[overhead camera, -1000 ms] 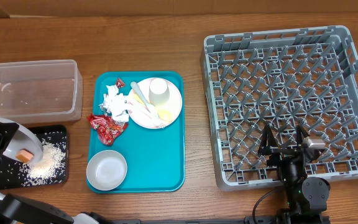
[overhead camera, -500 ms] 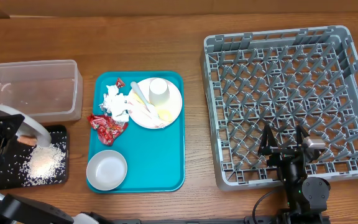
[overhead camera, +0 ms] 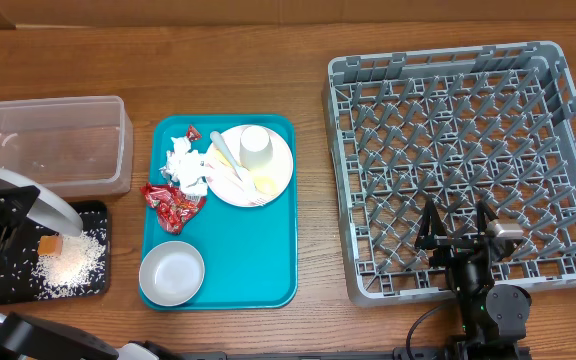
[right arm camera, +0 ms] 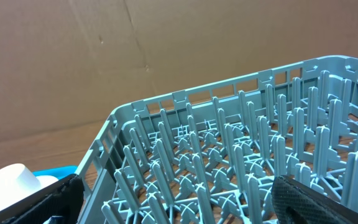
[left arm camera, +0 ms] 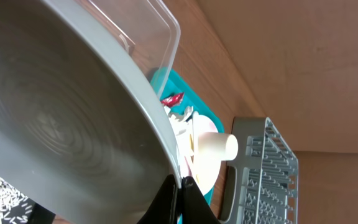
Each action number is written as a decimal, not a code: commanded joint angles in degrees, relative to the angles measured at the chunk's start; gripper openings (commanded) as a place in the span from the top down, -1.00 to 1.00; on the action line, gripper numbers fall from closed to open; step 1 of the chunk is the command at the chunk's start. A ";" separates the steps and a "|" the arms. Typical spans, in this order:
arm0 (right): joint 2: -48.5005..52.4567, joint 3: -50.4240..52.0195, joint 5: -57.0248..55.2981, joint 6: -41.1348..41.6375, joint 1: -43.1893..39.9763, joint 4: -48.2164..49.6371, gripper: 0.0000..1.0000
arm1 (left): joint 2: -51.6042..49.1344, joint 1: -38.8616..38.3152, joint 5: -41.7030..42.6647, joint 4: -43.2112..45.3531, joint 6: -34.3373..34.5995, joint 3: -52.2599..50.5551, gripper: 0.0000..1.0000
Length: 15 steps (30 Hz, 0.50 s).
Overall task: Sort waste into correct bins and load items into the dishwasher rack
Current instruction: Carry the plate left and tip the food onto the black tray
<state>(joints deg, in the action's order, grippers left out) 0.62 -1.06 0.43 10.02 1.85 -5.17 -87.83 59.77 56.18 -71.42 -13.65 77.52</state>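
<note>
Overhead: my left jaws pinch a tilted plate; just below them, rice and the orange cube lie in the black tray. Napkin, wrappers and dishes are not yet sorted. Left wrist: jaws clamped on the plate's rim. Right wrist: jaws wide, empty rack ahead.

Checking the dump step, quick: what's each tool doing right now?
Left tool: closed on the rim of a tilted plate.
Right tool: open, holding nothing.
</note>
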 commanded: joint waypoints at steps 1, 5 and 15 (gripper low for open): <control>-0.46 0.59 -0.35 -0.44 -0.31 0.35 -1.00 | 4.33 -0.33 1.70 -0.81 -1.57 1.05 0.92; -0.46 0.59 -0.35 -0.44 -0.31 0.35 -1.00 | 10.88 -4.55 1.44 -1.51 -0.20 1.90 0.92; -0.46 0.59 -0.35 -0.44 -0.31 0.35 -1.00 | 22.25 -46.45 -24.98 -3.54 13.94 1.86 0.92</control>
<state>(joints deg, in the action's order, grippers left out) 0.62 -1.06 0.43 10.02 1.85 -5.17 -66.19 25.91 42.74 -75.00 -6.81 78.41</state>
